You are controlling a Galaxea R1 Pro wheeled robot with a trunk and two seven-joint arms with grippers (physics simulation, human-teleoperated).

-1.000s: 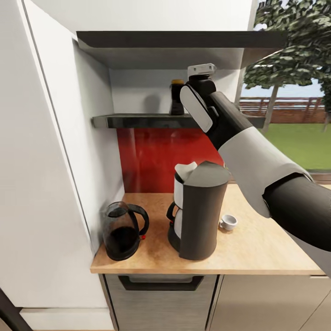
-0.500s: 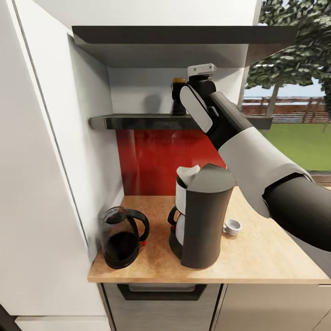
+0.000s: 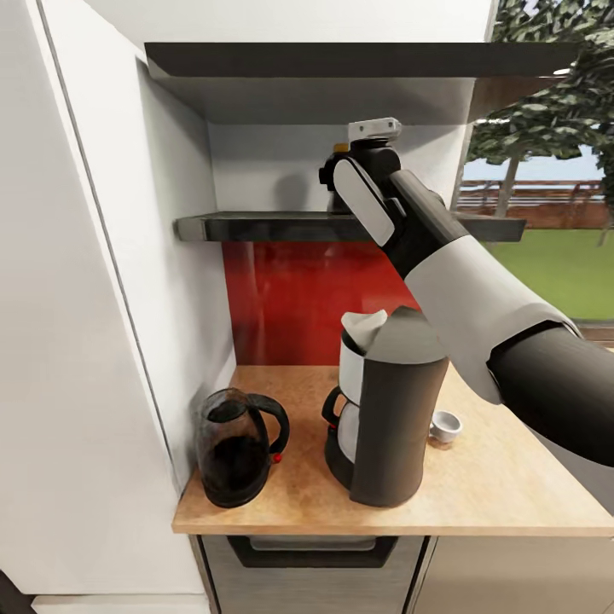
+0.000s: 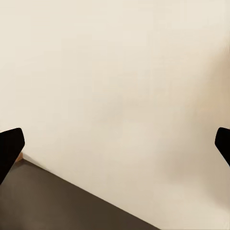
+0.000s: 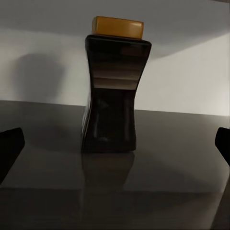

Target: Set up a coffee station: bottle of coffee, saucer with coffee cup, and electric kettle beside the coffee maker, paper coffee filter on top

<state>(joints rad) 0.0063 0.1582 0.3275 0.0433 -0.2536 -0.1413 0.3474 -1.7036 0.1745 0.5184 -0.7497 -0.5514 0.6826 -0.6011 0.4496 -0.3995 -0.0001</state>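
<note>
On the near part of the wooden countertop the electric kettle stands at the left, beside the white cabinet wall. Just right of it is the dark coffee maker, with a white paper filter poking up at its top. A small white coffee cup sits right of the coffee maker, a little farther back. Above, the right arm reaches up to the dark shelf. The right gripper has its fingers spread wide, facing the bottle of coffee, which stands upright on the shelf, apart from the fingers. The left gripper is likewise spread, facing a plain pale surface.
</note>
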